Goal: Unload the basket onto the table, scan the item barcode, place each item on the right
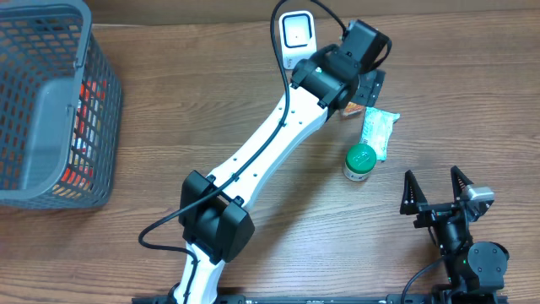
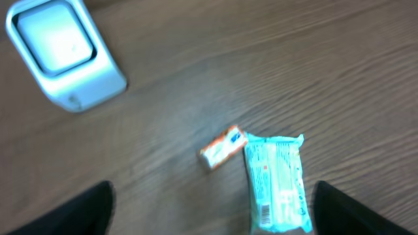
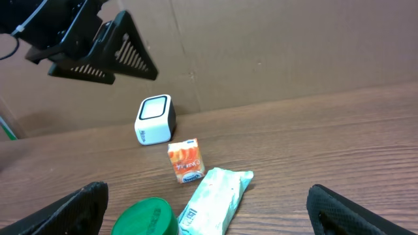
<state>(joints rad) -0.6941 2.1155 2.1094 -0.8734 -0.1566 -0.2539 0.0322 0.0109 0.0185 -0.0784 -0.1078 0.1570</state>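
A small orange box lies on the wooden table, with a teal packet right beside it whose barcode faces up. The white scanner stands at the far side. My left gripper hovers open above the two items and holds nothing. In the right wrist view, the orange box stands upright in front of the scanner, next to the teal packet. My right gripper rests open and empty near the front edge.
A green-lidded jar stands just in front of the teal packet. A grey mesh basket with items inside sits at the far left. A cardboard wall closes off the table's far side.
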